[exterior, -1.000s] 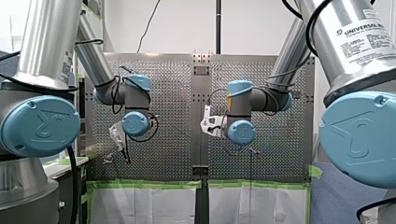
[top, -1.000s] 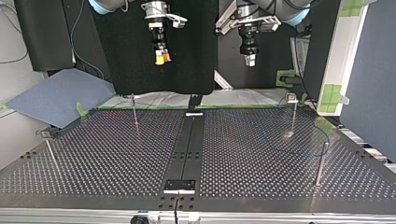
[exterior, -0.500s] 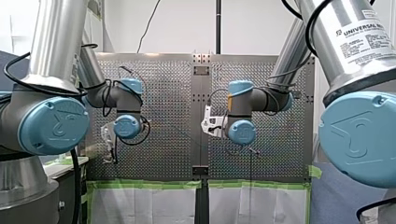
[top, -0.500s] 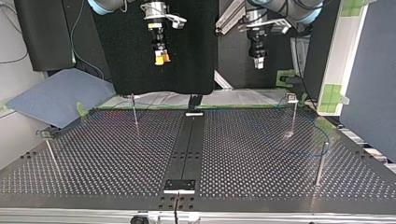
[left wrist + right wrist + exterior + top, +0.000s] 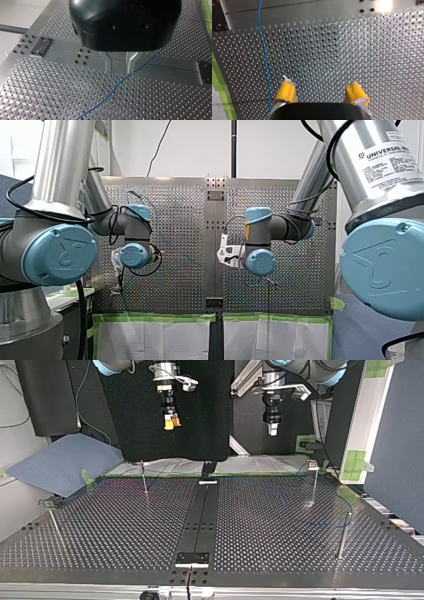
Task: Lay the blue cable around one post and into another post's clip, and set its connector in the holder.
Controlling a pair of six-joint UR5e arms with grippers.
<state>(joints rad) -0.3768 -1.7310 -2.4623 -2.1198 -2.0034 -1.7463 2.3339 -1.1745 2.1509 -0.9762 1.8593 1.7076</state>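
My left gripper [image 5: 119,72] is hanging with its metal fingers parted and empty over the blue cable [image 5: 117,86], which is lying loose on the perforated table [image 5: 50,87]. My right gripper [image 5: 320,85] is spreading its yellow pads on nothing, with the cable just beside one. Beyond, thin posts [image 5: 343,535] are standing, the far one seemingly clip-topped. The connector is too small to tell.
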